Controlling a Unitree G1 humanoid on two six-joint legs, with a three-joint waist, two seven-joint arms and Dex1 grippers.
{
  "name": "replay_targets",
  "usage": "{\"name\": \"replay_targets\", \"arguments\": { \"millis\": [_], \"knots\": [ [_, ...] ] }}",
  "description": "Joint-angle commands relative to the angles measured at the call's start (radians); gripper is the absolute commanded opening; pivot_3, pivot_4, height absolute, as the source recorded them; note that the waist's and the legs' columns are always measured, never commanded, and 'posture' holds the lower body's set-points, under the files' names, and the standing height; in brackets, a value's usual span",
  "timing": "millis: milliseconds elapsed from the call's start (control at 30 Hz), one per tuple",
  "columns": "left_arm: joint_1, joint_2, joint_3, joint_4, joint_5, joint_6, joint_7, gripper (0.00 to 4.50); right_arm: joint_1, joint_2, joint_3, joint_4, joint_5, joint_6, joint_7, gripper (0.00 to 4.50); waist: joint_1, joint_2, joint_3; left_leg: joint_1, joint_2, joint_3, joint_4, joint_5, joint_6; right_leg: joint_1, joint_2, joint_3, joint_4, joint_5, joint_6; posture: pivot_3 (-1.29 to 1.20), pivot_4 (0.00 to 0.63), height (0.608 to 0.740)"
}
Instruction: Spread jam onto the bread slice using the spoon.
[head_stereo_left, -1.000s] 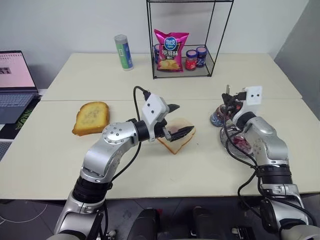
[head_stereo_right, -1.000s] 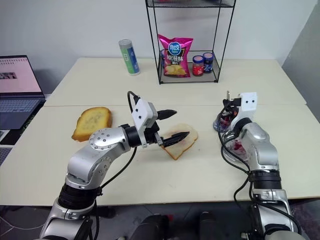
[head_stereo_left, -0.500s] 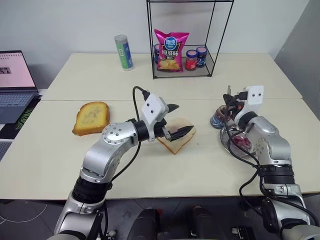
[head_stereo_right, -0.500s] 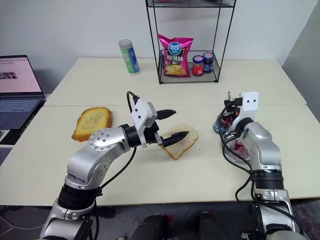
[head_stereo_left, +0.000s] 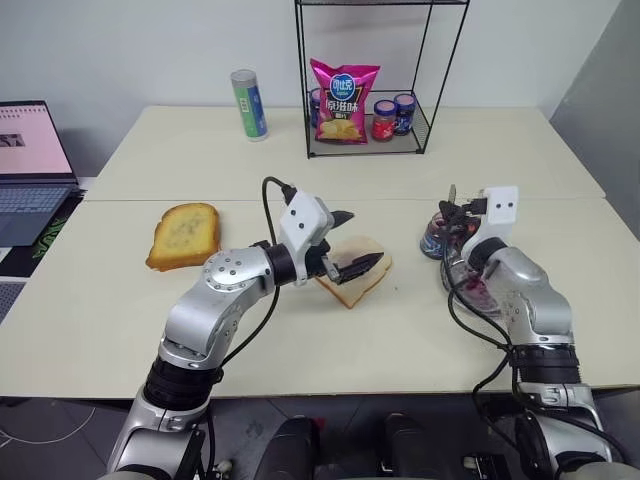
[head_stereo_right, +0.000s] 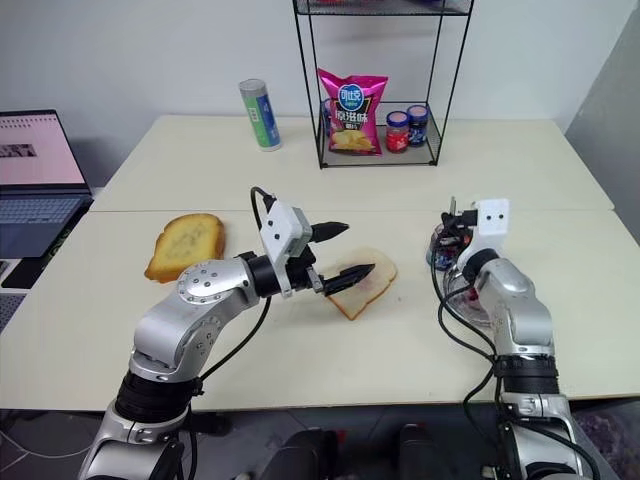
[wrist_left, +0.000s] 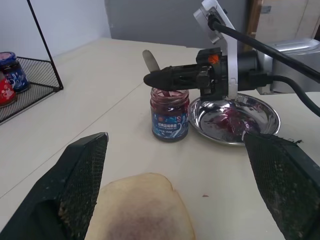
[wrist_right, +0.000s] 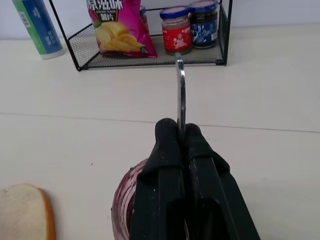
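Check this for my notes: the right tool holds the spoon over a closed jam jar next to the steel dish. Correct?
Not quite: the jar is open, with no lid on it, as the left wrist view shows. The right tool does hold the spoon above it, next to the steel dish.

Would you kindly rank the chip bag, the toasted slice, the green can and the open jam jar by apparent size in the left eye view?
1. chip bag
2. toasted slice, about alike; it lies nearer the camera
3. green can
4. open jam jar, partly hidden
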Motion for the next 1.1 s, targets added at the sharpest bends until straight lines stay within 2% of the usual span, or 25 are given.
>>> {"name": "replay_targets", "arguments": {
  "millis": [33,400,700,933,1100],
  "knots": [
    [-0.004,0.003,0.021,-0.046,-0.019,0.0,0.007,4.5,0.031,-0.001,-0.001,-0.03,-0.008,0.017,0.006,0.01,0.0,0.0,0.0,0.0,0.0,0.0,0.0,0.0,0.0,0.0,0.0,0.0,0.0,0.0,0.0,0.0,0.15,0.74],
    [-0.005,0.0,0.018,-0.041,-0.016,-0.003,0.009,4.5,0.036,-0.008,-0.013,-0.043,0.007,0.063,0.014,0.01,0.0,0.0,0.0,0.001,0.0,0.0,0.0,0.0,0.0,0.001,0.0,0.0,0.0,0.0,0.0,0.0,0.15,0.74],
    [-0.008,-0.002,0.022,-0.033,-0.013,-0.01,0.013,4.5,-0.076,0.1,-0.214,-0.022,0.196,0.255,-0.141,0.01,0.0,0.0,0.0,0.002,0.0,0.0,0.0,0.0,0.0,0.002,0.0,0.0,0.0,0.0,0.0,0.0,0.15,0.74],
    [-0.009,-0.003,0.022,-0.032,-0.012,-0.014,0.016,4.5,-0.134,0.118,-0.3,-0.015,0.275,0.314,-0.209,0.01,0.0,0.0,0.0,0.002,0.0,0.0,0.0,0.0,0.0,0.002,0.0,0.0,0.0,0.0,0.0,0.0,0.15,0.74],
    [-0.011,-0.003,0.022,-0.03,-0.011,-0.016,0.015,4.5,-0.161,0.103,-0.311,-0.021,0.286,0.325,-0.22,0.01,0.0,0.0,0.0,0.002,0.0,0.0,0.0,0.0,0.0,0.002,0.0,0.0,0.0,0.0,0.0,0.0,0.15,0.74]
  ]
}}
